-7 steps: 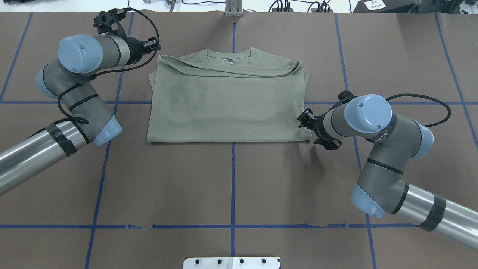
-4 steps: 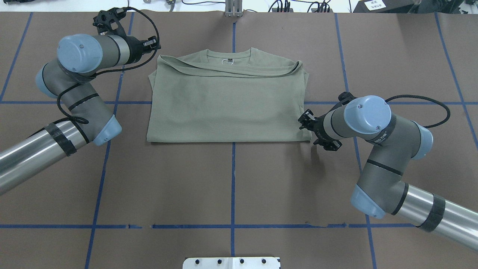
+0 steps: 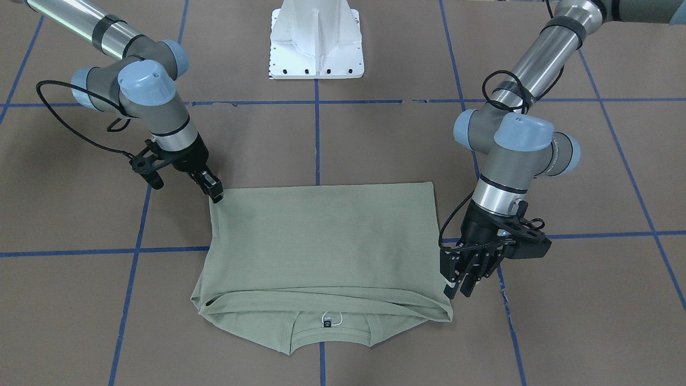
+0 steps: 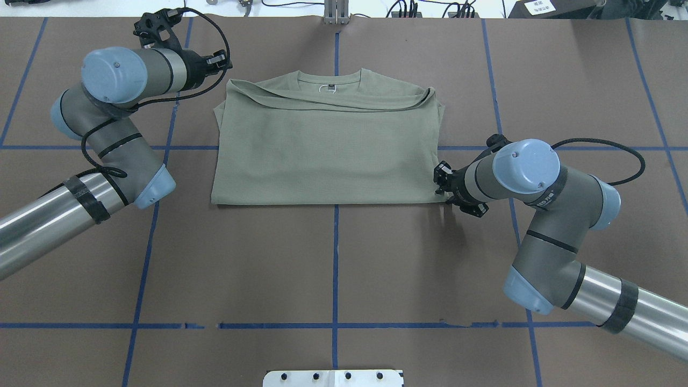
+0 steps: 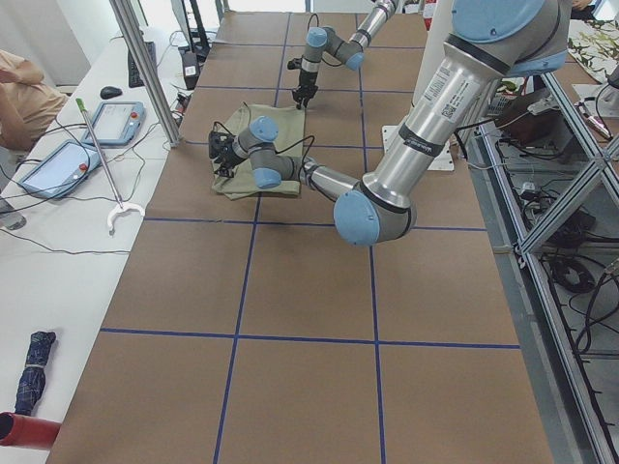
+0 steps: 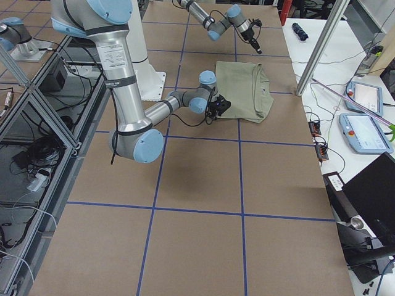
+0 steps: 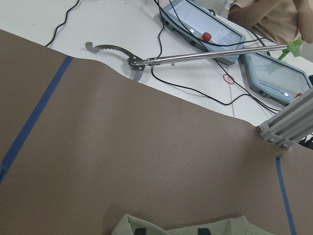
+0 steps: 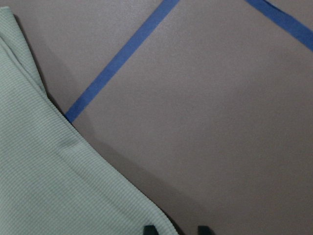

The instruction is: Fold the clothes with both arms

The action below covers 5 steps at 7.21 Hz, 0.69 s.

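Note:
The clothes are one sage-green shirt (image 4: 328, 145) folded into a rectangle, collar and neck label toward the far side. It lies flat in mid table (image 3: 321, 241). My left gripper (image 3: 457, 292) points down at the shirt's far left corner. In the left wrist view its fingertips (image 7: 141, 230) stand apart over the fabric (image 7: 225, 228), so it is open. My right gripper (image 3: 216, 194) touches down at the near right corner. The right wrist view shows its fingertips (image 8: 149, 229) apart, with the shirt's edge (image 8: 49, 186) between them.
Blue tape lines (image 4: 335, 258) grid the brown table cover. The white pedestal base (image 3: 316, 43) stands at the robot's side. Beyond the far edge are a reacher tool (image 7: 195, 56), touch panels (image 7: 205, 29), an aluminium post (image 7: 288, 127) and a seated person (image 5: 19, 92).
The right gripper has lowered slightly and begun to close at the shirt's near right corner. The left arm has shifted very slightly; the shirt lies as before.

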### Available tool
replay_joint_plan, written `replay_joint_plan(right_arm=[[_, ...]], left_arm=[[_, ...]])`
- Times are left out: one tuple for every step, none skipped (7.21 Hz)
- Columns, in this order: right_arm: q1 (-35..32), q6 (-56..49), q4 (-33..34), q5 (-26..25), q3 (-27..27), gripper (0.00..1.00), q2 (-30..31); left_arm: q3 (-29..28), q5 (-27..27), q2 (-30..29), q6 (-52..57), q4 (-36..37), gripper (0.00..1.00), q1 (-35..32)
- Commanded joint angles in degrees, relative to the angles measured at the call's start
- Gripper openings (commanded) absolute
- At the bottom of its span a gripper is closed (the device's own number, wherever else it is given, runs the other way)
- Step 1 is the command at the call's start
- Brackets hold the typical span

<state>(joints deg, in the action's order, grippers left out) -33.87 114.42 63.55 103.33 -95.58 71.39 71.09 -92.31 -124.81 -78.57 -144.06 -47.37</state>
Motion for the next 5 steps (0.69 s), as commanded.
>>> replay_joint_plan(right_arm=[[-0.05, -0.43, 0.0, 0.29, -0.4, 0.0, 0.15], [-0.23, -0.43, 0.0, 0.64, -1.01, 0.0, 0.42], [-0.23, -0.43, 0.09, 0.82, -3.89, 0.0, 1.64], [-0.23, -0.34, 0.17, 0.82, -8.96, 0.0, 5.3], [0.9, 0.01, 0.78, 1.43, -15.02, 0.0, 9.43]], left_arm=[[0.01, 0.03, 0.0, -0.09, 0.1, 0.46, 0.0], [0.45, 0.03, 0.0, -0.09, 0.1, 0.46, 0.0], [0.8, 0.03, 0.09, -0.09, 0.1, 0.46, -0.09], [1.5, 0.03, 0.09, -0.18, 0.19, 0.46, 0.0], [2.72, -0.06, 0.18, -0.18, 0.36, 0.46, -0.09]])
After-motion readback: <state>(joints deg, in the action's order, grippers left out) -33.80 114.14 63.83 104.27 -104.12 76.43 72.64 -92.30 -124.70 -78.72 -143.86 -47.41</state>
